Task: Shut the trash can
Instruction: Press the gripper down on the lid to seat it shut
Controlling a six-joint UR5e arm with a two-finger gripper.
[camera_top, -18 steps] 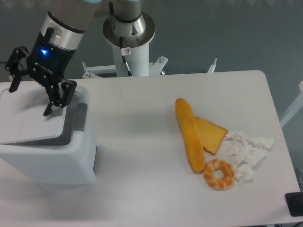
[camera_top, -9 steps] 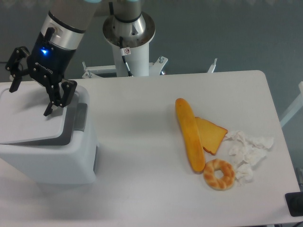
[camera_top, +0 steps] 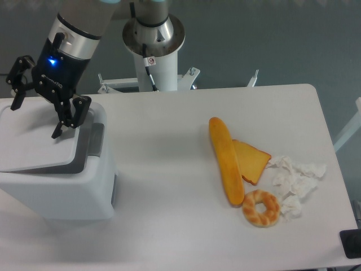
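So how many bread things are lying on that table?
3, all on the right side: a long golden baguette, a flat tan toast slice tucked against its right side, and a ring-shaped bagel just below both. None seems hidden.

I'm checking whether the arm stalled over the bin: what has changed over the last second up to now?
Nothing visibly changed. The gripper stays open over the lid of the trash can, holding nothing, and the lid lies as flat as before. The long bread roll, toast slice, bagel and crumpled paper have not moved.
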